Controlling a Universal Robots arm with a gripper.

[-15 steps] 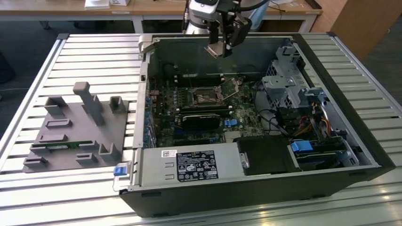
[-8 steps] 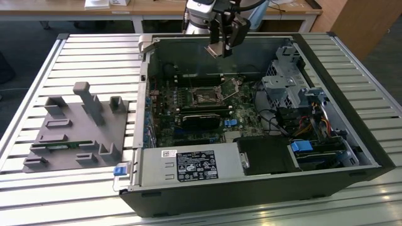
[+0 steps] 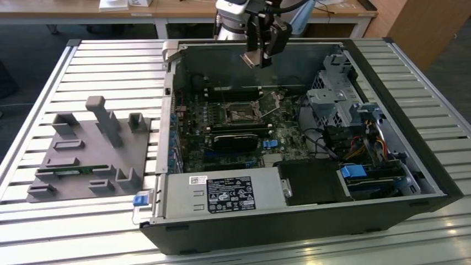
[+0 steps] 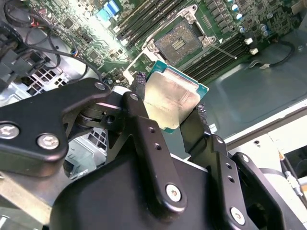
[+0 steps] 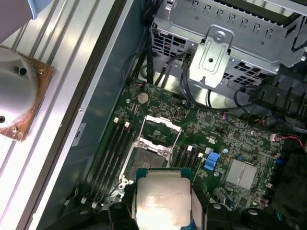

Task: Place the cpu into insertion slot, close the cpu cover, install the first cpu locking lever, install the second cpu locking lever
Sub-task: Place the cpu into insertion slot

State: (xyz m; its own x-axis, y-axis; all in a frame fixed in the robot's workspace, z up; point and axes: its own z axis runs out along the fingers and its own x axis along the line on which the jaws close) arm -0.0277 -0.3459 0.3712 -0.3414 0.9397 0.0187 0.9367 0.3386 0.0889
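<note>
1. Looking across the slatted counter, we see an open computer case lying on it.
2. Its green motherboard faces up inside.
3. Our pincer hangs over the open case, well above the board.
4. It pinches the cpu by 2 opposite edges.
5. We see the insertion slot bare below, with the cpu well apart from it.

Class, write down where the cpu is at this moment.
In both wrist views the cpu is clamped between the fingers of the gripper, held in the air above the motherboard, clear of the insertion slot.
</note>
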